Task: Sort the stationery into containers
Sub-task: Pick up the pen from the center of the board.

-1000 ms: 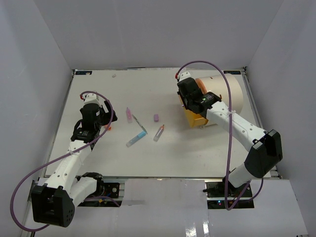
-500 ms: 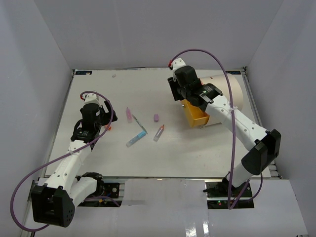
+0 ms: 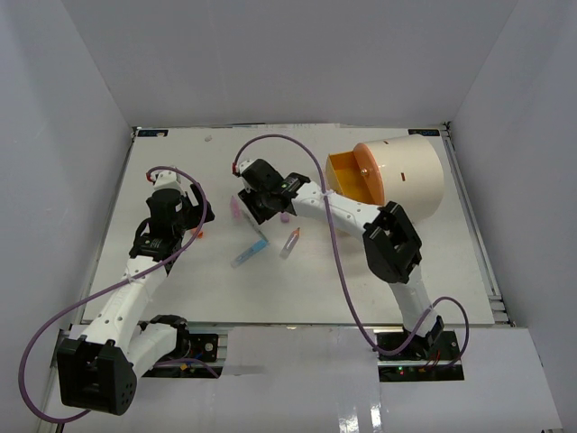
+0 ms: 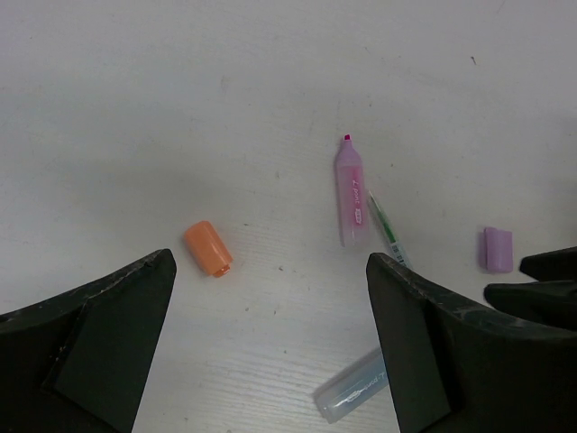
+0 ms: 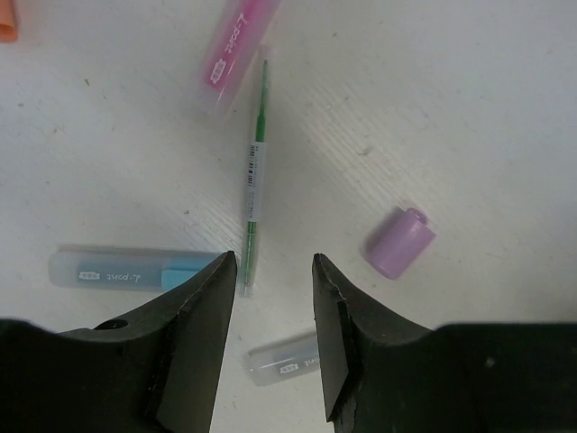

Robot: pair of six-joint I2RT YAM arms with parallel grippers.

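One thin green plastic pen lay on the white desk just ahead of the right tool, its long axis pointing into that tool's part-open, empty jaws; the left tool, spread wide, sat farther off.

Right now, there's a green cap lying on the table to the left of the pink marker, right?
No, the cap is orange, not green. The left wrist view shows it lying on the table, left of the pink marker.

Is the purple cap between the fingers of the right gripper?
No, the purple cap lies on the table beside the right gripper, outside its open jaws.
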